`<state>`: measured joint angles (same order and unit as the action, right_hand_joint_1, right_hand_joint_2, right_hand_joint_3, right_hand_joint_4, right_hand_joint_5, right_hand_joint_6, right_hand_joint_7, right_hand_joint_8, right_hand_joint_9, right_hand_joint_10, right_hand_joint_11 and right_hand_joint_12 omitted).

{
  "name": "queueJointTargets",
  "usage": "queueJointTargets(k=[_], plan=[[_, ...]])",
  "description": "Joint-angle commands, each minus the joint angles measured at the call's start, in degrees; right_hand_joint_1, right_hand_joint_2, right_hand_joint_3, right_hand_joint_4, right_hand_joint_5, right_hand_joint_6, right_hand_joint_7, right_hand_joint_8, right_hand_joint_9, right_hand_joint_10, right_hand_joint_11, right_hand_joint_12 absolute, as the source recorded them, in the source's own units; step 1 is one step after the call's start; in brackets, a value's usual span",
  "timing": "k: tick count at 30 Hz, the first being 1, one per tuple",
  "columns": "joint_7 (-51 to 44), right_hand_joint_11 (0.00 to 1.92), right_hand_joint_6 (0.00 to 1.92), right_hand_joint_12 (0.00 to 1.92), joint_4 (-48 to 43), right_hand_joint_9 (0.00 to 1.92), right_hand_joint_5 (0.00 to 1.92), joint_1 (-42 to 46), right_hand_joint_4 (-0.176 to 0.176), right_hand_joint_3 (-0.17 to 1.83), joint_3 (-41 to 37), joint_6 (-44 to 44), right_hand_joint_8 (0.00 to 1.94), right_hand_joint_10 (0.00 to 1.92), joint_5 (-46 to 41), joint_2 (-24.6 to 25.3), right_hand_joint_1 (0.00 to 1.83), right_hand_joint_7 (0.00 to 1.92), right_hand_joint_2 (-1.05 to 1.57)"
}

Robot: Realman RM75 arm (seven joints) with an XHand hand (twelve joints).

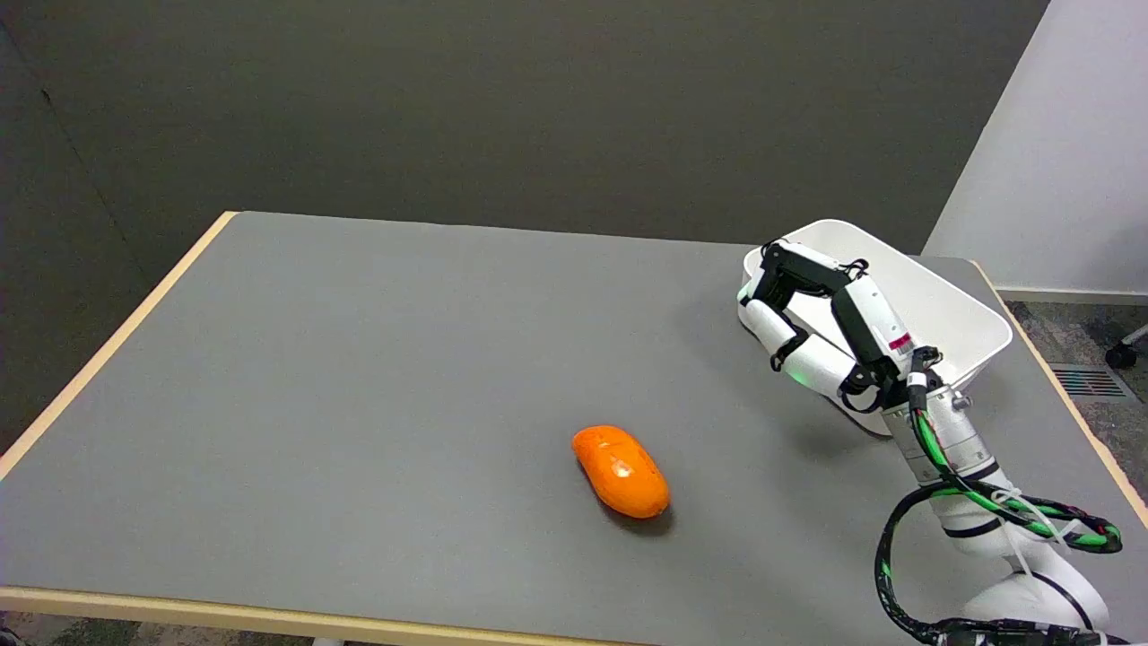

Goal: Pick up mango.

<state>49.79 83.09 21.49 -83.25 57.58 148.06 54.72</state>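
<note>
Head view: the mango [621, 471] lies on the grey table [359, 377], well apart from the right hand [812, 327].

Taking the mango as landmark: the orange fruit rests on its side near the table's front edge, with nothing touching it. Up and to the right of it, the right hand is raised above the table, its fingers apart and bent downward, holding nothing. Behind the hand, farther from the mango, a white bin [942, 301] stands at the far right corner of the table. The right arm [951, 449] enters from the lower right, wrapped in black and green cable.
</note>
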Motion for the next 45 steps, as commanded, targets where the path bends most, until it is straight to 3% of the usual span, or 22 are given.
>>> queueJointTargets(k=[1, 2, 4, 5, 13, 23, 27, 29, 32, 36, 41, 45], plan=[[0.2, 0.55, 1.60, 1.71, 2.7, 0.75, 0.59, 5.0, 0.093, 0.29, -1.8, -1.4, 1.01, 1.28, 0.4, -0.4, 0.85, 0.81, 1.20], [0.2, 0.55, 1.56, 1.70, 2.9, 0.75, 0.58, 5.5, 0.095, 0.34, -2.0, -1.8, 1.01, 1.29, 0.3, -0.3, 0.84, 0.80, 1.16], [0.2, 0.56, 1.18, 1.70, 3.5, 0.73, 0.50, 7.0, 0.100, 0.85, -2.5, -3.7, 1.05, 1.34, 0.3, 0.2, 0.78, 0.77, 0.80], [0.2, 0.56, 1.14, 1.70, 3.7, 0.72, 0.49, 7.3, 0.098, 0.90, -2.5, -4.3, 1.05, 1.34, 0.3, 0.4, 0.78, 0.77, 0.76], [0.2, 0.57, 1.10, 1.71, 4.9, 0.72, 0.48, 7.8, 0.077, 0.90, -2.0, -10.7, 1.04, 1.34, 0.3, 2.0, 0.77, 0.76, 0.75], [-0.9, 0.62, 1.06, 1.79, 6.5, 0.71, 0.50, -3.3, -0.010, 0.90, 1.9, -26.9, 1.05, 1.37, 1.0, 5.4, 0.77, 0.76, 0.73], [-10.3, 0.63, 1.06, 1.80, 9.4, 0.69, 0.50, -12.4, -0.056, 0.90, 2.8, -38.0, 1.05, 1.38, 0.9, 8.1, 0.78, 0.76, 0.72], [-19.7, 0.64, 1.06, 1.81, 12.1, 0.69, 0.50, -18.2, -0.072, 0.89, 2.3, -46.8, 1.06, 1.39, 0.9, 11.9, 0.79, 0.75, 0.72], [-30.8, 0.64, 1.07, 1.81, 13.2, 0.69, 0.50, -26.1, -0.083, 0.89, 1.9, -56.9, 1.07, 1.39, 0.9, 17.3, 0.79, 0.75, 0.72], [-38.6, 0.64, 1.08, 1.81, 10.9, 0.69, 0.50, -35.2, -0.085, 0.90, 2.3, -68.5, 1.07, 1.40, 1.0, 22.9, 0.80, 0.75, 0.71], [-48.6, 0.64, 1.08, 1.81, 9.0, 0.70, 0.51, -40.0, -0.099, 0.91, 1.9, -79.1, 1.07, 1.42, 1.1, 25.1, 0.81, 0.77, 0.70], [-49.3, 0.65, 1.11, 1.82, 13.7, 0.72, 0.52, -38.8, -0.123, 0.91, 0.4, -83.0, 1.10, 1.45, 1.1, 24.3, 0.83, 0.78, 0.69]])
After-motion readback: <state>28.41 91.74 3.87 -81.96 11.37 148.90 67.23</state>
